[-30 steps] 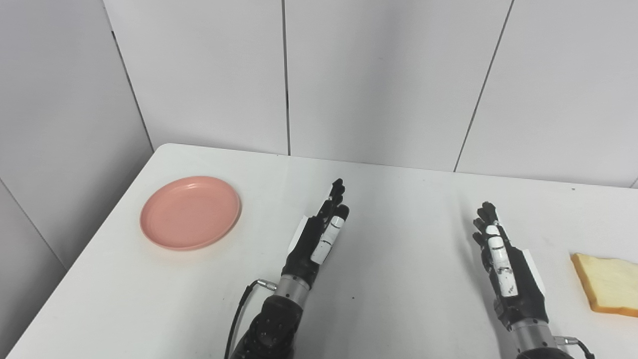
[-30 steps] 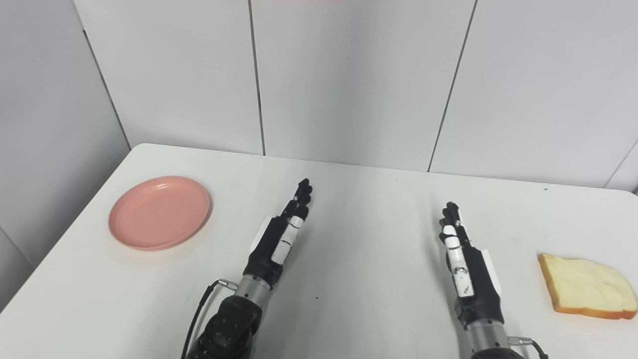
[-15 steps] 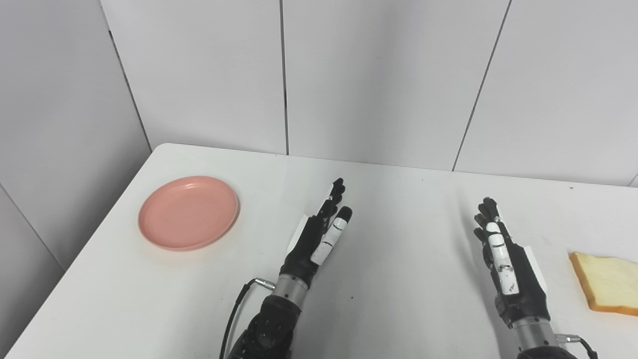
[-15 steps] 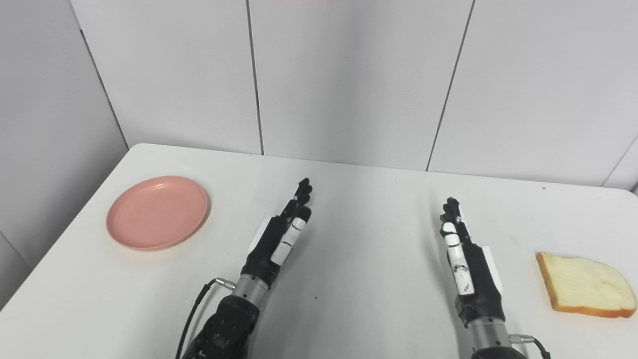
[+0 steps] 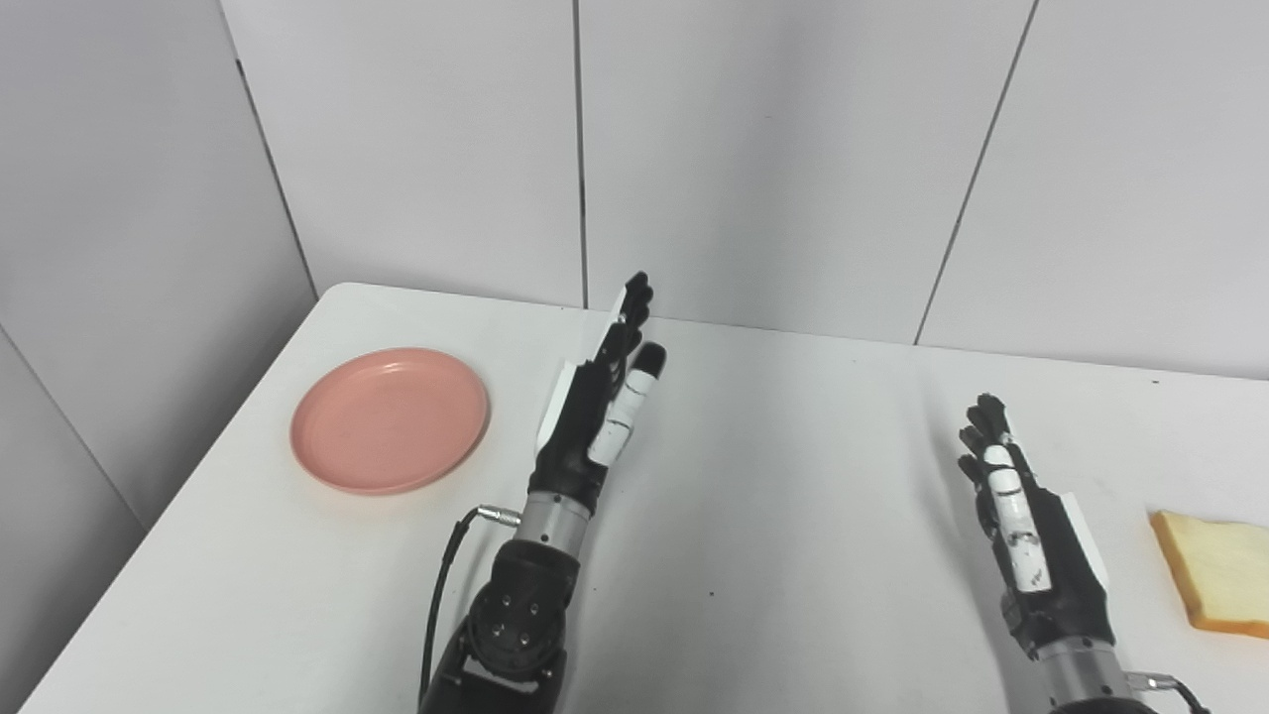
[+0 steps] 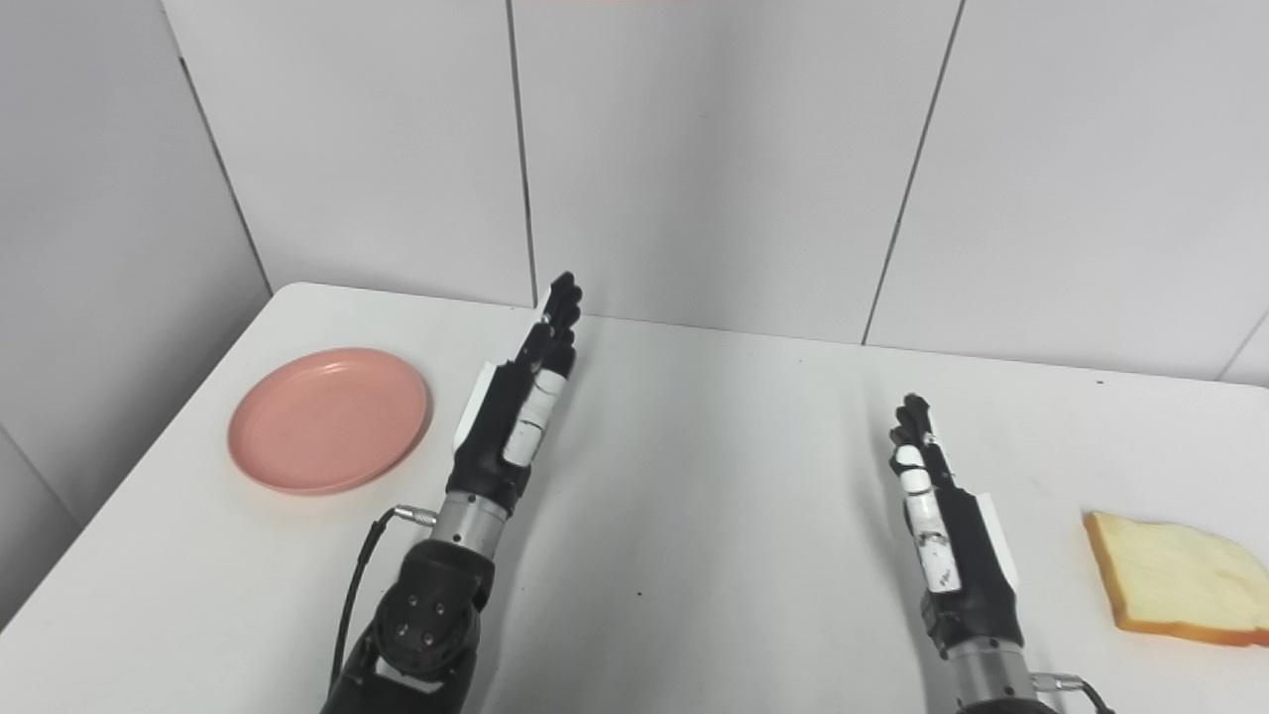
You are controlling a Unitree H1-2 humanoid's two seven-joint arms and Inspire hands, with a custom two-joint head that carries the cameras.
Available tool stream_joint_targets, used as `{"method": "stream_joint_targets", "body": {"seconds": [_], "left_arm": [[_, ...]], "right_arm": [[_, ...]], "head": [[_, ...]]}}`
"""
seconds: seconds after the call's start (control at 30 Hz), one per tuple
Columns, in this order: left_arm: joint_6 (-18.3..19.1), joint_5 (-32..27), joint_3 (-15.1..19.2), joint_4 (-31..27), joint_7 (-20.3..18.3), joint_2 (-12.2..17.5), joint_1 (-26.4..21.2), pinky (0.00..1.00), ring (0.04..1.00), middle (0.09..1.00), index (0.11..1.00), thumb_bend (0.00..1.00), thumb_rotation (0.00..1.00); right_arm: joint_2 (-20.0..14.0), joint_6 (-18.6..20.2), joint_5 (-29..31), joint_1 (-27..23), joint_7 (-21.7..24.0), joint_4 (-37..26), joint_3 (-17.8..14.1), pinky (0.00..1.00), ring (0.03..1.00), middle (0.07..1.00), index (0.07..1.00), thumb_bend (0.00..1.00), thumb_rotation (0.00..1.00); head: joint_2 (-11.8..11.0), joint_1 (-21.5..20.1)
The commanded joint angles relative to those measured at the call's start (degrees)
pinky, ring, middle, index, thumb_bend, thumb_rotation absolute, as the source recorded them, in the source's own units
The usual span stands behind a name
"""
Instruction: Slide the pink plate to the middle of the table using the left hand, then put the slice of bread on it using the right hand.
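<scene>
The left hand [image 5: 595,416] is now raised and nearer the pink plate [image 5: 390,418], perhaps clear of the table [image 5: 793,476], fingers straight.

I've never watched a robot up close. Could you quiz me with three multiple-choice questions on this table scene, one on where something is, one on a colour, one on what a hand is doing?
1. Where is the slice of bread?
A. On the plate
B. Near the table's right edge
C. In a robot hand

2. What colour is the plate?
A. Pink
B. Blue
C. Green

3. What is the left robot hand doing?
A. Gripping the plate
B. Holding bread
C. Open, holding nothing

Answers: 1 B, it lies flat on the white table beyond the right robot hand. 2 A, plainly pink. 3 C, its fingers are stretched out, beside the plate and apart from it.
</scene>
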Motion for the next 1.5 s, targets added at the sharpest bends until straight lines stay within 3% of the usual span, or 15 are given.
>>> {"method": "stream_joint_targets", "body": {"seconds": [0.0, 0.2, 0.27, 0.47, 0.57, 0.73, 0.93, 1.47], "left_arm": [[1.5, -1.5, 1.4, -4.8, -0.2, 0.6, -2.6, 1.00, 0.995, 1.000, 0.995, 0.77, 1.00], [4.6, -3.6, 3.7, -10.4, -0.1, 0.9, -2.4, 1.00, 0.997, 0.998, 0.995, 0.76, 1.00], [6.3, -2.7, 4.0, -13.3, -1.1, 3.0, -2.4, 1.00, 1.000, 1.000, 0.999, 0.75, 1.00], [11.4, -0.3, 5.7, -19.4, -0.5, 5.3, -3.3, 1.00, 1.000, 1.000, 1.000, 0.67, 1.00], [14.8, -1.1, 7.2, -21.5, -1.3, 7.1, -3.6, 1.00, 1.000, 1.000, 1.000, 0.72, 1.00], [12.2, -6.3, 12.7, -19.9, 0.9, 7.8, -3.9, 1.00, 1.000, 1.000, 1.000, 0.79, 1.00], [7.3, -7.2, 16.7, -16.4, 4.4, 8.3, -4.4, 1.00, 1.000, 1.000, 1.000, 0.80, 1.00], [7.5, -10.8, 24.7, -12.9, 8.2, 11.6, -4.7, 0.99, 0.996, 0.992, 0.996, 0.81, 1.00]], "right_arm": [[-0.3, -1.3, 0.7, -1.5, 0.0, -1.3, -0.4, 1.00, 1.000, 1.000, 1.000, 0.07, 1.00], [-0.8, -1.0, 0.4, -1.6, 0.3, -1.2, -0.4, 1.00, 1.000, 1.000, 1.000, 0.07, 1.00], [-0.9, -1.1, 0.8, -1.5, 0.7, -1.0, -0.4, 1.00, 1.000, 1.000, 1.000, 0.08, 1.00], [-1.3, -0.8, 0.2, -1.6, 0.6, -1.0, -0.2, 1.00, 1.000, 1.000, 1.000, 0.07, 1.00], [-1.2, -0.5, 0.2, -1.5, 0.2, -1.2, -0.4, 1.00, 1.000, 1.000, 1.000, 0.08, 1.00], [-1.6, -1.1, -0.4, -1.4, 0.3, -1.0, -0.4, 1.00, 1.000, 1.000, 1.000, 0.07, 1.00], [-2.0, -0.4, -0.8, -1.3, 0.5, -1.3, -0.4, 1.00, 1.000, 1.000, 1.000, 0.06, 1.00], [-1.9, -0.6, 0.0, -1.5, 0.6, -0.8, -0.7, 1.00, 1.000, 1.000, 1.000, 0.05, 1.00]], "head": [[0.0, 0.0], [0.3, 0.1], [0.4, 0.4], [0.4, 0.8], [0.4, 0.9], [0.4, 1.3], [0.5, 1.6], [0.5, 1.9]]}}
